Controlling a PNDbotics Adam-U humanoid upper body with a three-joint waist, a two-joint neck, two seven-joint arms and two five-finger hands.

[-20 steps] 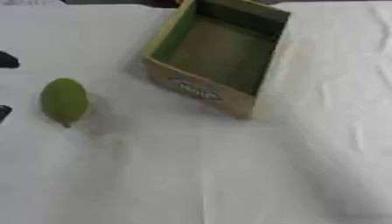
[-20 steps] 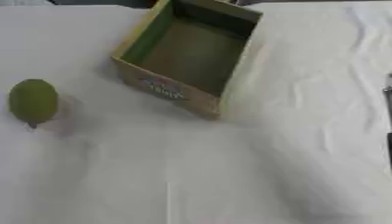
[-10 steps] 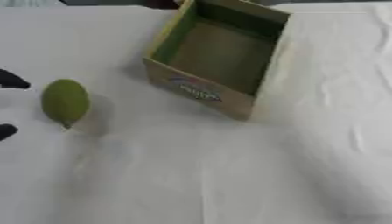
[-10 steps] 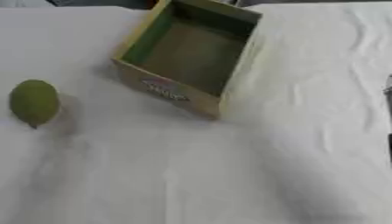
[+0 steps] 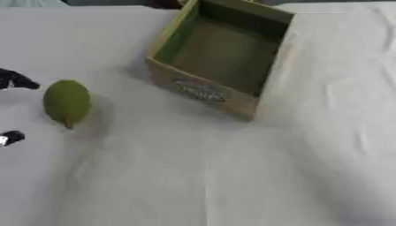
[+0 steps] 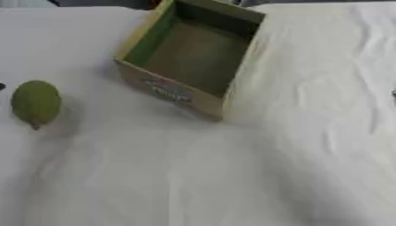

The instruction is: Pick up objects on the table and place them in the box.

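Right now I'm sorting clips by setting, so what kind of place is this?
Probably a tabletop test setup, not a home: a table draped in plain white cloth, one open green-lined cardboard box, a single green lemon-shaped fruit, and the robot's black left hand at the edge.

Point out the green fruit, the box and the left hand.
green fruit (image 5: 66,102), left eye view, middle of its body.
box (image 5: 203,91), left eye view, printed front wall.
left hand (image 5: 14,80), left eye view, upper dark fingertip at the edge.

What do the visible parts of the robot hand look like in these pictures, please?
Only two small pieces of the left robot hand show, at the left edge of the left eye view near the green fruit. Both are black fingertips; the lower one has a small pale patch. No cables, markings or arm are visible, and the right robot hand is not seen.
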